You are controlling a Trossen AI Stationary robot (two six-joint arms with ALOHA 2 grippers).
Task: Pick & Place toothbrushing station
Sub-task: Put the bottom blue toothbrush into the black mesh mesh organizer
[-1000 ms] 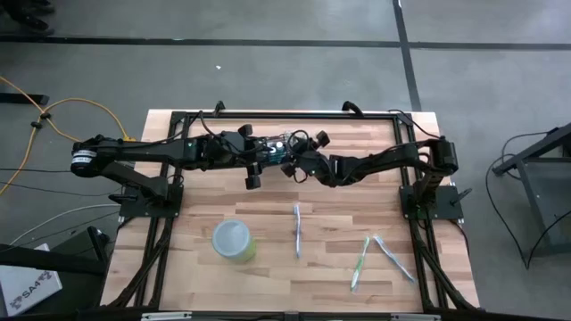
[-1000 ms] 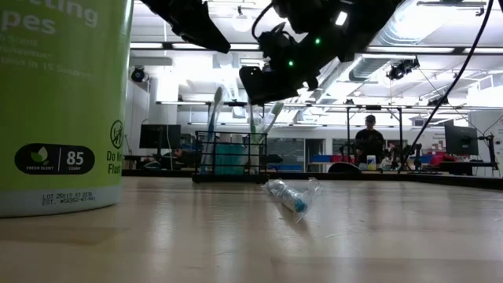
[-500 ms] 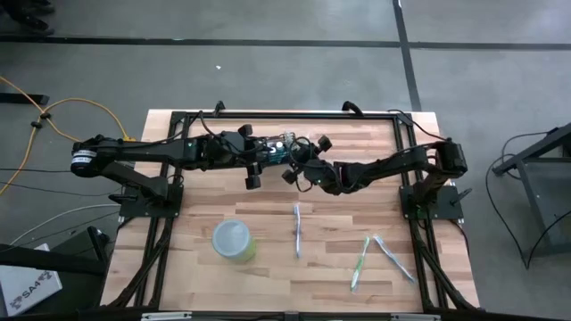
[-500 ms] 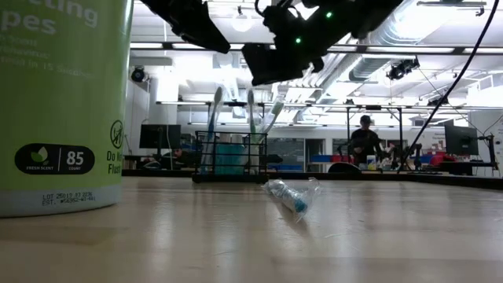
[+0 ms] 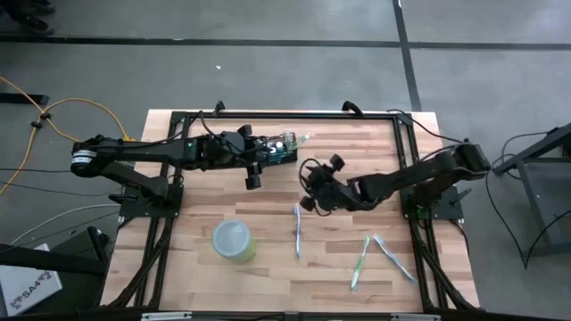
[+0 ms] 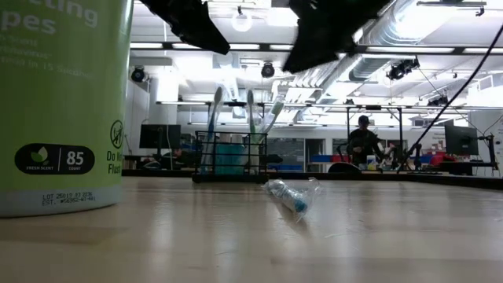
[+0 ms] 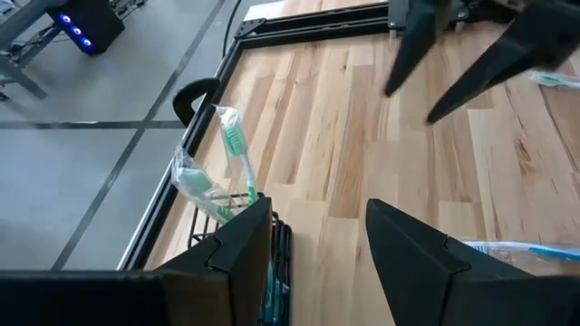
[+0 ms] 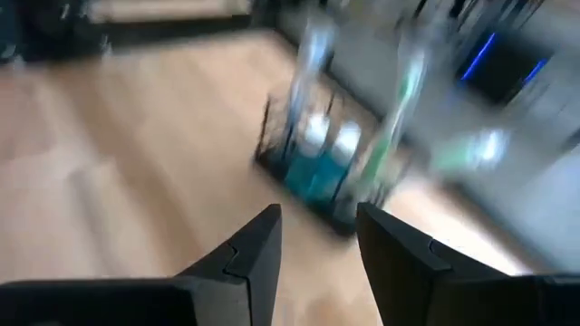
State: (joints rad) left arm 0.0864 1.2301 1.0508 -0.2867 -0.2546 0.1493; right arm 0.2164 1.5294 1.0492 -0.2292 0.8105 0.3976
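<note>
The left arm lies stretched across the far side of the light wooden plank counter point(image 5: 357, 196), running from its base at the left edge toward the middle. Its left tool point(image 5: 252, 166) hangs just beside the small black wire-mesh rectangular holder point(image 5: 278, 148), which stands upright near the counter's far edge. In the left wrist view the two dark fingers point(image 7: 412, 249) stand parted with bare wood between them; nothing is held.

The right arm reaches from its base at the right edge inward to the counter's middle, bent at the elbow. Its right tool point(image 5: 310, 185) hovers above the wood, apart from the holder and near the far end of a clear-wrapped toothbrush point(image 5: 297, 230). The right wrist view shows its fingers point(image 8: 249, 249) apart and empty, pointed toward the holder point(image 8: 317, 177).

The holder point(image 6: 230, 156) carries upright toothbrushes and a teal item, seen in the low view. One green-bristled toothbrush in clear wrap point(image 7: 237, 154) projects from its corner.

A round yellow-green canister with a pale lid point(image 5: 234, 241) stands on the near left part of the counter. Its label reads "85", with "FRESH SCENT" and "COUNT" in a dark oval point(image 6: 53, 159); larger letters above are cut off, ending in "pes".

Two more toothbrushes point(image 5: 375, 257) lie on the near right.
</note>
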